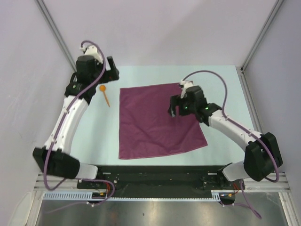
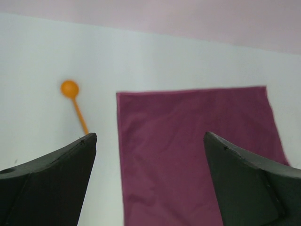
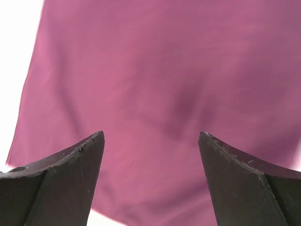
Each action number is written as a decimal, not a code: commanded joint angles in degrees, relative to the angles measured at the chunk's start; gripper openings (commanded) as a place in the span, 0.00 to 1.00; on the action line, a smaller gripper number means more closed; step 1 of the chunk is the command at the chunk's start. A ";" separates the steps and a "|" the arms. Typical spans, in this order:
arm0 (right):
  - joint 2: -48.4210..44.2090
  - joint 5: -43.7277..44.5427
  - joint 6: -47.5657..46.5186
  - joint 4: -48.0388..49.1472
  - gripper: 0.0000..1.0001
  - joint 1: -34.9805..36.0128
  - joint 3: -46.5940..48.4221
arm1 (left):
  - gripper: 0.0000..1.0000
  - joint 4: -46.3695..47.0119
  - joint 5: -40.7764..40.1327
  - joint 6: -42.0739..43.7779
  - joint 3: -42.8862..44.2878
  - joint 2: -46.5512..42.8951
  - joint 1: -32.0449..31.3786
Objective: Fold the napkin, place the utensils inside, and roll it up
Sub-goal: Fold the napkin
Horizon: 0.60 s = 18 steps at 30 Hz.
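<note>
The plum napkin (image 1: 157, 120) lies flat and unfolded on the table's middle. It also shows in the left wrist view (image 2: 197, 150) and fills the right wrist view (image 3: 160, 94). One orange utensil (image 1: 105, 94), a small spoon, lies left of the napkin's far left corner, and shows in the left wrist view (image 2: 75, 103). My left gripper (image 1: 110, 70) is open and empty, held above the table behind the utensil (image 2: 149, 136). My right gripper (image 1: 175, 107) is open and empty, hovering over the napkin's far right part (image 3: 150, 136).
The pale table (image 1: 221, 80) is bounded by grey walls on the left, back and right. A black rail (image 1: 155, 174) with the arm bases runs along the near edge.
</note>
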 commanded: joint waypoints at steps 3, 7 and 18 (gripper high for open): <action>-0.06 -1.53 -4.83 5.08 0.86 15.56 0.01 | 1.00 1.08 2.21 2.37 -20.24 -17.51 5.33; 7.23 -1.79 -5.10 6.94 0.79 26.88 3.52 | 1.00 3.47 -1.38 3.50 -28.34 -22.18 7.36; 25.88 7.34 -7.91 8.09 0.66 44.14 16.62 | 1.00 4.78 -15.18 4.30 -32.83 -28.24 8.94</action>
